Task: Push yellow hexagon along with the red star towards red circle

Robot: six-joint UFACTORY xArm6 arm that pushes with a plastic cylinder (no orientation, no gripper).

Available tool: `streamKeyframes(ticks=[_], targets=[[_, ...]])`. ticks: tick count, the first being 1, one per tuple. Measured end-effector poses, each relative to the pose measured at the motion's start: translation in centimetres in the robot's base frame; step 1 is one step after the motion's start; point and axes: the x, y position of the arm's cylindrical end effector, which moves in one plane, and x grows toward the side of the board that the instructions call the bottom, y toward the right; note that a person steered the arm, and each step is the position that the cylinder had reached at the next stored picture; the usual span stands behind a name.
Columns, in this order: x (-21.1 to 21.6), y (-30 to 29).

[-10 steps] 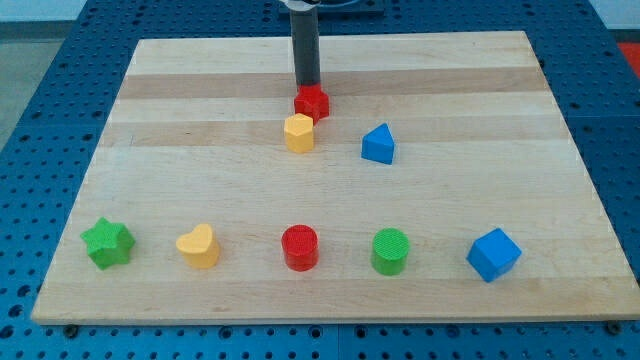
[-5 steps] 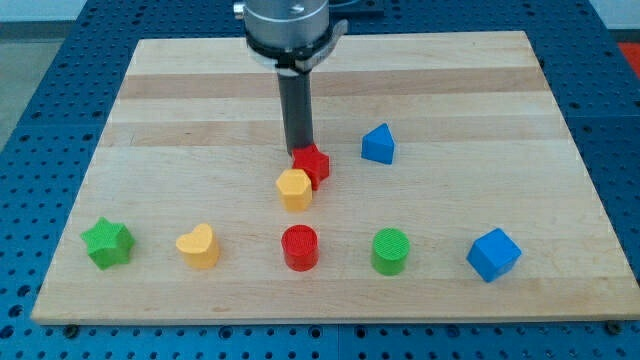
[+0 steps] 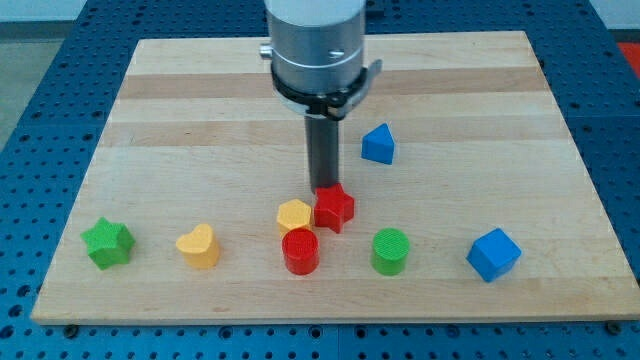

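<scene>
The yellow hexagon [image 3: 294, 217] sits just above and touching the red circle [image 3: 300, 250] near the view's bottom centre. The red star [image 3: 334, 209] lies right beside the hexagon on its right, touching it. My tip [image 3: 324, 189] stands at the star's upper edge, pressed against it from the view's top. The dark rod rises from there to the grey arm body, which hides part of the board behind it.
A green circle [image 3: 391, 250] stands right of the red circle, a blue cube [image 3: 494, 254] farther right. A yellow heart [image 3: 199, 246] and a green star [image 3: 108, 243] lie at the left. A blue triangular block [image 3: 378, 144] sits right of the rod.
My tip has moved down the view, pushing the red star and yellow hexagon from near the board's top centre down to the red circle; the hexagon now touches the circle.
</scene>
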Motion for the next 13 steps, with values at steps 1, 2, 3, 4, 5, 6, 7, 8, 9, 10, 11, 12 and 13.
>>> streamKeyframes(ticks=[1,2,3,4,5,6,7,8,9,10,11,12,13], targets=[[1.0,3.1],[1.5,5.2],[1.8,6.1],[1.8,5.6],[1.8,3.9],[1.7,2.7],[1.7,2.5],[1.7,1.4],[2.4,1.4],[3.3,1.4],[3.5,1.4],[5.0,1.4],[6.2,1.4]])
